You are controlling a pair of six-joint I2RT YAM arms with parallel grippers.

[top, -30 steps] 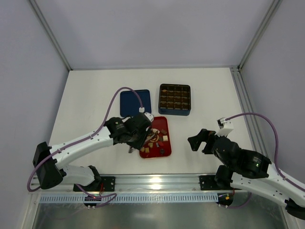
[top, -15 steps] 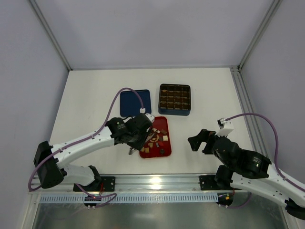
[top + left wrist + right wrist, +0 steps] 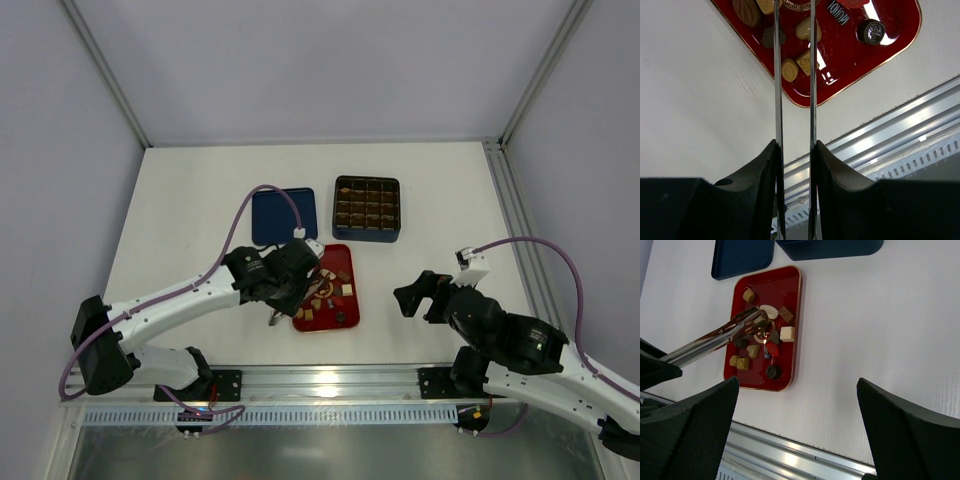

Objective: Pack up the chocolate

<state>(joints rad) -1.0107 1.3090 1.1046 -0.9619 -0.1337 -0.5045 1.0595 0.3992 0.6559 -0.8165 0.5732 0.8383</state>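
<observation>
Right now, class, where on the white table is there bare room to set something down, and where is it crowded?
Bare: the white table beyond the dark blue gridded box and flat blue lid, and between the red rectangular tray and the right gripper. Crowded: the centre, where those three cluster.

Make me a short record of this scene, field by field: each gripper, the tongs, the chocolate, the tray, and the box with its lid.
left gripper: shut on tongs
tongs tips: over the red tray, among the pieces; whether one is pinched cannot be told
chocolate: loose pieces on the red tray
blue box: beyond the tray, open, grid of cells
blue lid: flat on the table, left of the box
right gripper: open, empty, right of the tray
</observation>
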